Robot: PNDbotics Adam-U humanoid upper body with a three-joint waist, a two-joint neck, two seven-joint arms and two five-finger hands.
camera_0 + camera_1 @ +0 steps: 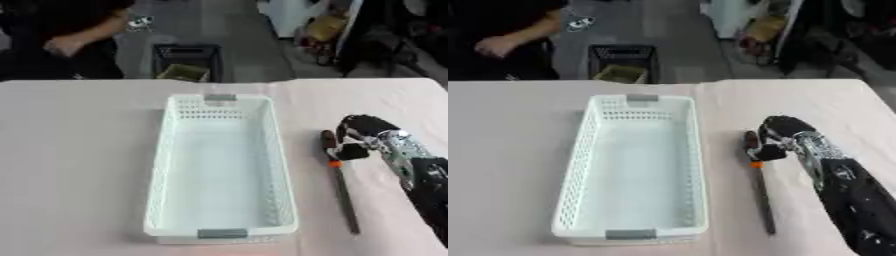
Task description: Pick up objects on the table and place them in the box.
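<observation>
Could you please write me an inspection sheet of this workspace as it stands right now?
Surface: table under a pale cloth.
Job's things: white perforated box, nothing seen inside; a long thin tool with a dark handle and an orange collar lies on the cloth to its right, outside it.
Clutter: nothing seen on the table.
Hands: right hand is at the tool's handle end, fingers curled; whether it grips the handle cannot be told. Left hand not in view.
Cables: nothing seen on the table.
Surroundings: dark crate on the floor beyond the table; a person at the far left, not touching anything.
</observation>
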